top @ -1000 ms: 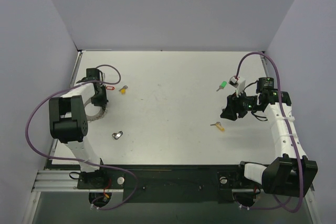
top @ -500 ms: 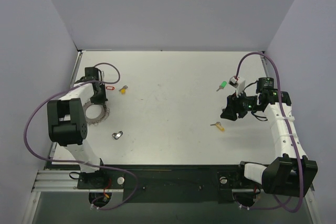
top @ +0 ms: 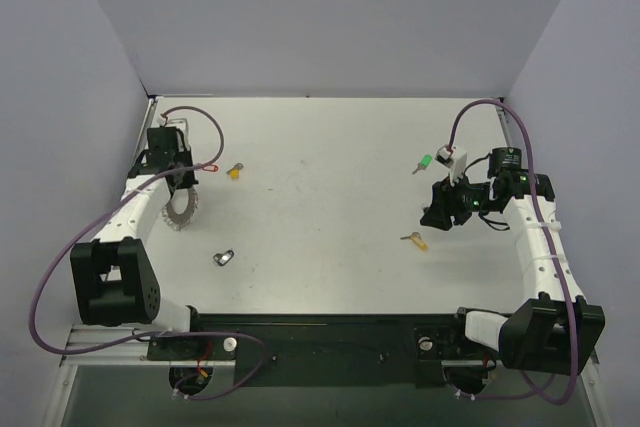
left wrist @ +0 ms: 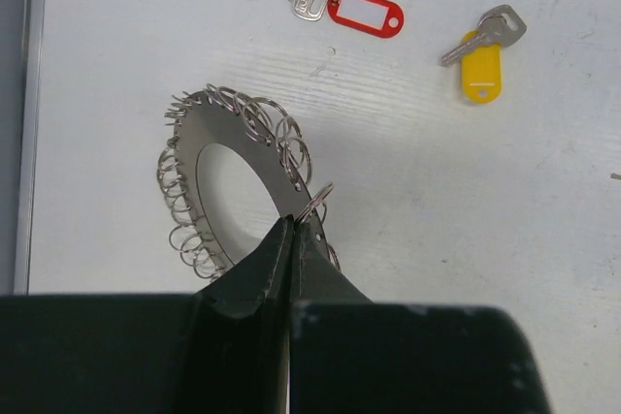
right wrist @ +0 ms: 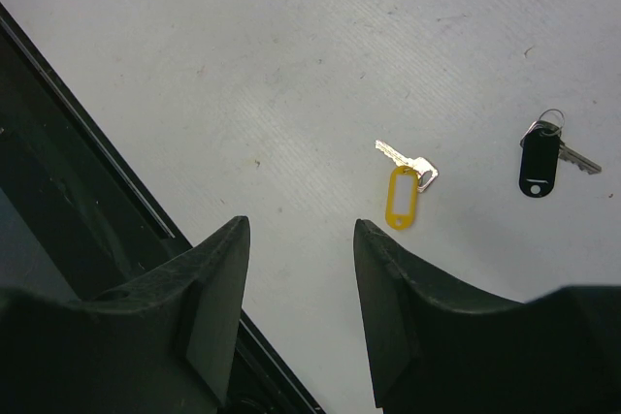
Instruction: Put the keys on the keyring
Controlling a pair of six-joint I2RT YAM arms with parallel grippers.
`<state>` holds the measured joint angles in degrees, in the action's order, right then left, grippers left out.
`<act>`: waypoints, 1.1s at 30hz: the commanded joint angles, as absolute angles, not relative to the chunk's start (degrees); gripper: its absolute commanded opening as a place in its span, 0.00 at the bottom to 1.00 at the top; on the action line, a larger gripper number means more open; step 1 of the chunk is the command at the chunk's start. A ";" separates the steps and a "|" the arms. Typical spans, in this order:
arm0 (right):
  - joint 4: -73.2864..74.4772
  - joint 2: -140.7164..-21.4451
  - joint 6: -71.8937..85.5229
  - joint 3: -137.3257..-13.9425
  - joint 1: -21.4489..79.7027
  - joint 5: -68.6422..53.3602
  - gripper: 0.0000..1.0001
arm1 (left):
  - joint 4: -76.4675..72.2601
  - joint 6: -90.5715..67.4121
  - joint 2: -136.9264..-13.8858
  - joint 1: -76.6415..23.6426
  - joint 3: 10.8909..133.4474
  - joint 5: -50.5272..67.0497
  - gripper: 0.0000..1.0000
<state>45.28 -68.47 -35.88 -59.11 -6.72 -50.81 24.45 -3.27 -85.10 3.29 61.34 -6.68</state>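
The keyring (left wrist: 231,131), a flat silvery ring edged with small wire loops, hangs tilted at the table's left side (top: 181,211). My left gripper (left wrist: 291,226) is shut on its near rim (top: 177,187). Beyond the ring lie a red-tagged key (left wrist: 361,13) (top: 208,167) and an orange-yellow-tagged key (left wrist: 482,63) (top: 235,171). A black-tagged key (top: 223,258) lies nearer the front. My right gripper (right wrist: 299,232) (top: 434,215) is open over bare table, holding nothing. A yellow-tagged key (right wrist: 402,193) (top: 415,241) and the black-tagged key (right wrist: 537,168) lie ahead of it. A green-tagged key (top: 423,163) lies behind it.
Grey walls enclose the white table (top: 320,207) on the left, back and right. A dark rail (right wrist: 87,152) runs along the table's front edge, well clear of my right gripper. The left table edge (left wrist: 29,113) is just beside the keyring.
The left gripper has shut on the keyring's rim and risen, tilting the ring up. The left elbow swung down toward the front. The right arm has not moved.
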 commanded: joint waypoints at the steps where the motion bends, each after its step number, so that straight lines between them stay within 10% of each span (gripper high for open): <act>1: 46.93 -69.34 -36.74 -59.59 -6.77 -51.59 0.43 | 18.46 -2.29 -78.93 2.90 59.94 -6.86 0.00; 33: 47.63 -68.91 -37.70 -59.41 -7.73 -52.03 0.43 | 28.48 -4.04 -101.16 -3.16 66.53 -1.93 0.03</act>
